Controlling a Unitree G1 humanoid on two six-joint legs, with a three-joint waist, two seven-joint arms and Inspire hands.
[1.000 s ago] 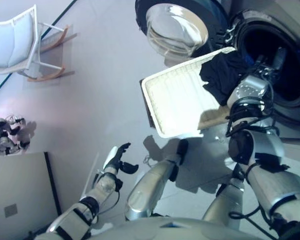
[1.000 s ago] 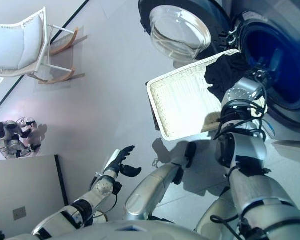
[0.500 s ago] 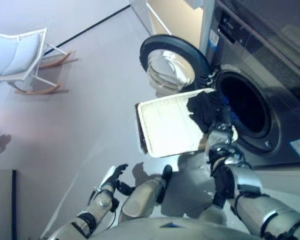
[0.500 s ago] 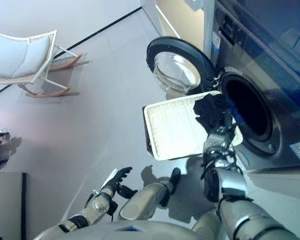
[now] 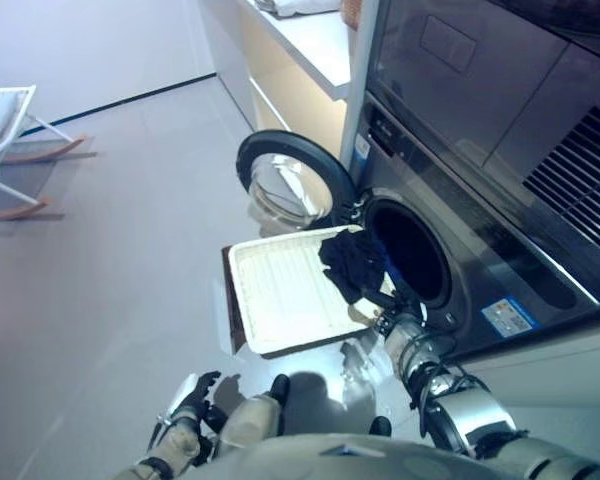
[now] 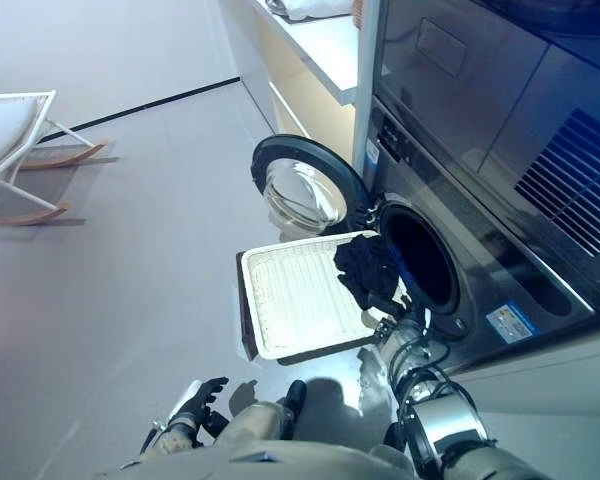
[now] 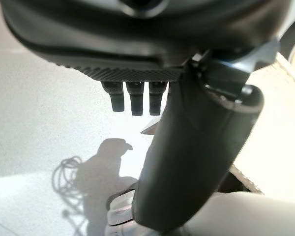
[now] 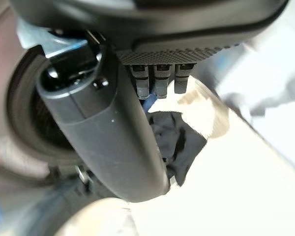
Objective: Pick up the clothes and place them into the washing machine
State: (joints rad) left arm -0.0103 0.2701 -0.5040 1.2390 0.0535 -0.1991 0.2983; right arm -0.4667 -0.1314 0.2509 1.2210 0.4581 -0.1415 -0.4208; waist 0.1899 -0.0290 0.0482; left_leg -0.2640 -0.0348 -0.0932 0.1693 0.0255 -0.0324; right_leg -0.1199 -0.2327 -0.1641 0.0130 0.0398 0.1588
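A dark bundle of clothes (image 5: pixel 352 262) lies at the far right end of the shallow white wicker basket (image 5: pixel 275 300), right by the washing machine's open drum (image 5: pixel 410 250). The basket rests on the low dark brown box (image 5: pixel 234 312). My right hand (image 5: pixel 388 322) is at the basket's near right corner, just short of the clothes; in the right wrist view its thumb (image 8: pixel 103 128) and straight fingers (image 8: pixel 157 78) point at the clothes (image 8: pixel 179 142) and hold nothing. My left hand (image 5: pixel 188 398) hangs low and open over the floor, and also shows in the left wrist view (image 7: pixel 196 147).
The machine's round door (image 5: pixel 285 180) stands open to the left of the drum, behind the basket. A white counter (image 5: pixel 305 35) runs along the wall beyond. A white rocking chair (image 5: pixel 2 140) stands far left on the grey floor (image 5: pixel 100 280).
The camera has tilted up, so the whole picture shifted and more of the machine shows. My right hand has drawn back from the drum's opening to the clothes at the basket's corner. My left hand stays open.
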